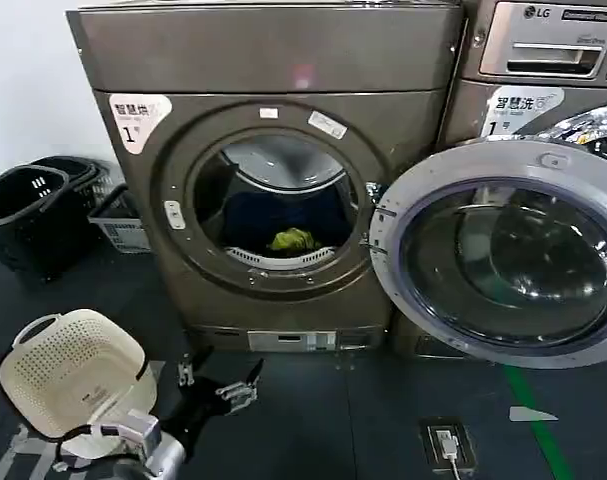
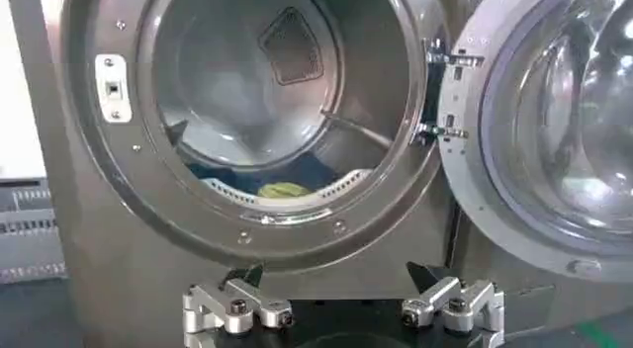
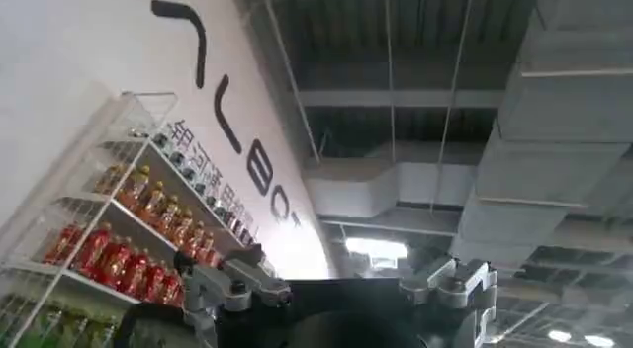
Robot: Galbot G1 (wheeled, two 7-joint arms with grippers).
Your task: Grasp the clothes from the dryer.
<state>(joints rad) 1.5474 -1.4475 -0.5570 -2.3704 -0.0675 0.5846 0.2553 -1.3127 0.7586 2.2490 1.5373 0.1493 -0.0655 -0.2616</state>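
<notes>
The dryer (image 1: 263, 60) is a bronze-grey front-loader whose glass door (image 1: 503, 260) is swung wide open to the right. The clothes (image 1: 294, 240), a dark blue heap with a small yellow-green piece, lie at the bottom of the drum just behind the porthole lip. My left gripper (image 1: 220, 375) hangs low in front of the machine, below the opening, open and holding nothing. In the left wrist view the left gripper (image 2: 334, 276) faces the dryer (image 2: 89, 231), with the clothes (image 2: 284, 190) well beyond its fingers and the door (image 2: 554, 132) off to one side. My right gripper (image 3: 341, 266) is open, parked facing the ceiling.
Two black baskets (image 1: 28, 200) and a grey crate (image 1: 118, 225) stand left of the dryer. A cream perforated basket (image 1: 73, 370) sits on the floor near my left arm. An LG machine (image 1: 543, 40) stands behind the open door. Green tape (image 1: 538, 420) and a floor socket (image 1: 445, 440) mark the floor at the right.
</notes>
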